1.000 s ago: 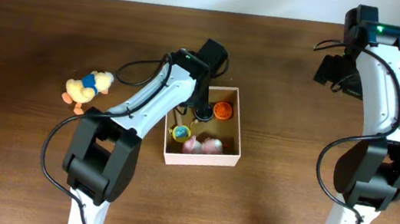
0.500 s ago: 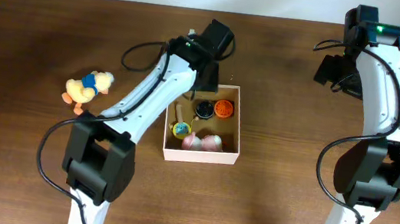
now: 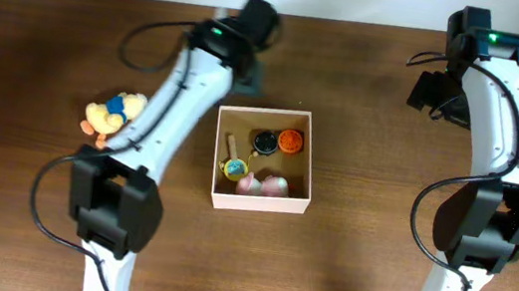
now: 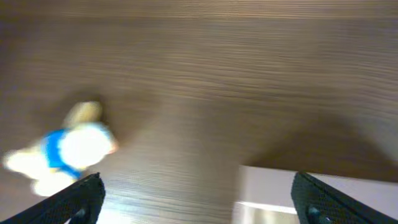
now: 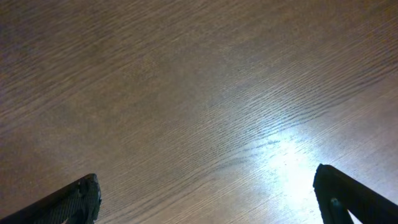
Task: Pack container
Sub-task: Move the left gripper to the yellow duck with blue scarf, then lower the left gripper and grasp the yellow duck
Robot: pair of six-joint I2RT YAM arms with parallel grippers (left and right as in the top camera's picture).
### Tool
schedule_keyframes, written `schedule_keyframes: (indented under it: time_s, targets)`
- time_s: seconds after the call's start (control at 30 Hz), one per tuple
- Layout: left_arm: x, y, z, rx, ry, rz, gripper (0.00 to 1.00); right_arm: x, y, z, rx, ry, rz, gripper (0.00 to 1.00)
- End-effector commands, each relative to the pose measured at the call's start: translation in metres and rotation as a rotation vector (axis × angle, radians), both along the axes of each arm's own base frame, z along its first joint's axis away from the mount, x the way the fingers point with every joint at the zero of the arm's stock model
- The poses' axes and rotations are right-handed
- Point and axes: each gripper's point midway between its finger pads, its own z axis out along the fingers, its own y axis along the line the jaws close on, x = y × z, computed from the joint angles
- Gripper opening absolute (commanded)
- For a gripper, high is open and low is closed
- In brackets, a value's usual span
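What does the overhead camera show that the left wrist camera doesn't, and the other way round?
Only the overhead view shows the left arm, the right arm and the inside of the container, where an orange ball, a dark round piece and pink toys lie. Only the left wrist view shows the left gripper up close, its fingertips spread wide with nothing between them. Both show the plush duck, a white wall of the container and the brown table.
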Motion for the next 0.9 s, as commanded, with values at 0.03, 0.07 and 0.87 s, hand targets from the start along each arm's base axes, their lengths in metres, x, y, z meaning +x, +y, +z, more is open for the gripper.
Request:
schedule_keyframes:
  time_s: [0.03,0.07,0.87]
  targets:
    - [0.010,0.092,0.005,0.198,0.076,-0.011,0.99,0.000,0.000,0.002,0.000,-0.008,-0.013,0.99]
    - [0.011,0.103,0.005,0.216,0.093,-0.031,0.99,0.000,0.000,0.002,0.000,-0.008,-0.013,0.99]
    - [-0.011,0.183,-0.079,-0.131,0.352,0.135,0.99,0.000,0.000,0.002,0.000,-0.008,-0.013,0.99]
